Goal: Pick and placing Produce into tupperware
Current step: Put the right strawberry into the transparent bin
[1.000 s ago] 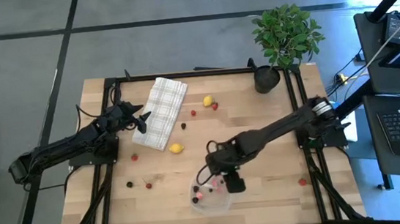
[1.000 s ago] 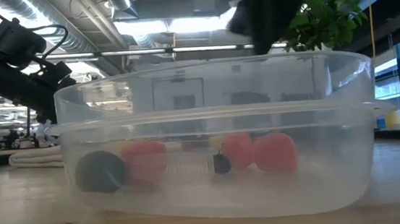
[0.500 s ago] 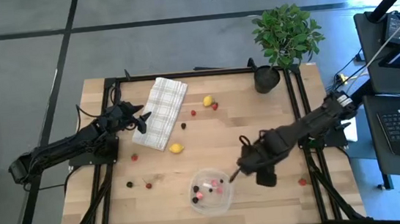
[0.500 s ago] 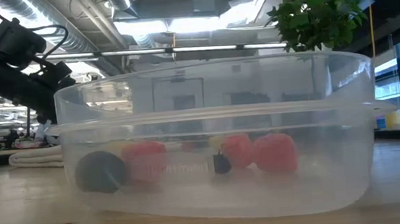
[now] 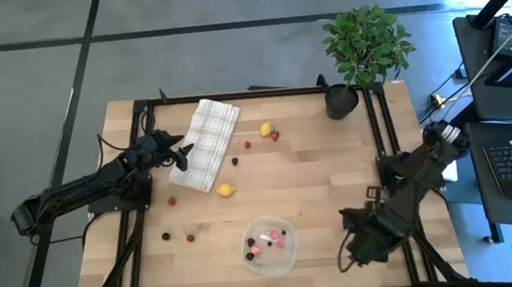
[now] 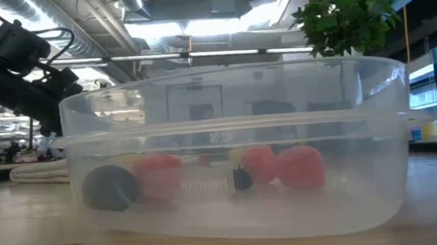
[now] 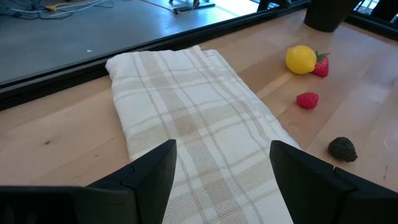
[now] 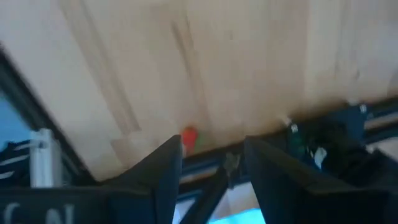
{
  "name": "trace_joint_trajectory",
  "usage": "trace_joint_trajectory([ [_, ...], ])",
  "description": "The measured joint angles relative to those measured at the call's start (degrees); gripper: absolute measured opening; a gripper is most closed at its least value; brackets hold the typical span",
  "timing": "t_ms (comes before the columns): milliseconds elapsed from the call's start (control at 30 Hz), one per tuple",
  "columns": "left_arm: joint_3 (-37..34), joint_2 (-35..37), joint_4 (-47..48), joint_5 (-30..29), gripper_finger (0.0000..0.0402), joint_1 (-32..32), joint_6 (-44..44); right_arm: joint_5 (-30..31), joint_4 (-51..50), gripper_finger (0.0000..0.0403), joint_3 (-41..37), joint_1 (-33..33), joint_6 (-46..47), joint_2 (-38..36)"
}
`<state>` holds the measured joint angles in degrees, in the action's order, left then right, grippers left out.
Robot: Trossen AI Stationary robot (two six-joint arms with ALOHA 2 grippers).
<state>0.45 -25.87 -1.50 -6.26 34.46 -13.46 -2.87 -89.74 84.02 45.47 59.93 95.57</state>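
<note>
Right jaws (image 8: 210, 163) stand parted, empty, red berry (image 8: 189, 137) just beyond.

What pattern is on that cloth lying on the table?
The cloth is white with a pale beige checked pattern, clearest in the left wrist view.

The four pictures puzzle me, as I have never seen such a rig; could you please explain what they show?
Two dark robot arms work at a wooden table. One picture looks straight down, one looks level across the tabletop, and two come from cameras on the arms' wrists. The left gripper hovers open over a checked cloth, holding nothing. The right gripper is near the table's front right corner; its fingers stand apart with nothing between them, and a red berry lies ahead of it. A clear tub holds red and dark berries. Two lemons and more berries lie loose, and a potted plant stands at the far corner.
</note>
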Motion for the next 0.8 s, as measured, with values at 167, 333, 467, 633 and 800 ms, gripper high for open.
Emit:
trace_joint_trajectory([
  [167,0.00,0.00,0.00,0.00,0.0250,0.02,-0.10,-2.02,10.07,0.0178,-8.14,4.17,4.33,-4.41],
  [333,-0.01,0.00,-0.02,0.00,0.0250,0.00,-0.12,-2.14,15.26,0.0178,-15.52,8.24,4.34,-7.29],
  [467,-0.01,0.00,-0.02,-0.01,0.0250,0.01,-0.10,-2.40,19.91,0.0178,-21.99,11.04,4.32,-8.13],
  [633,0.00,0.00,-0.02,-0.01,0.0250,0.01,-0.08,-3.37,25.72,0.0178,-28.46,11.52,4.33,-8.00],
  [800,-0.02,0.00,-0.02,0.00,0.0250,0.00,0.02,-4.50,28.19,0.0178,-31.81,11.37,4.08,-7.99],
])
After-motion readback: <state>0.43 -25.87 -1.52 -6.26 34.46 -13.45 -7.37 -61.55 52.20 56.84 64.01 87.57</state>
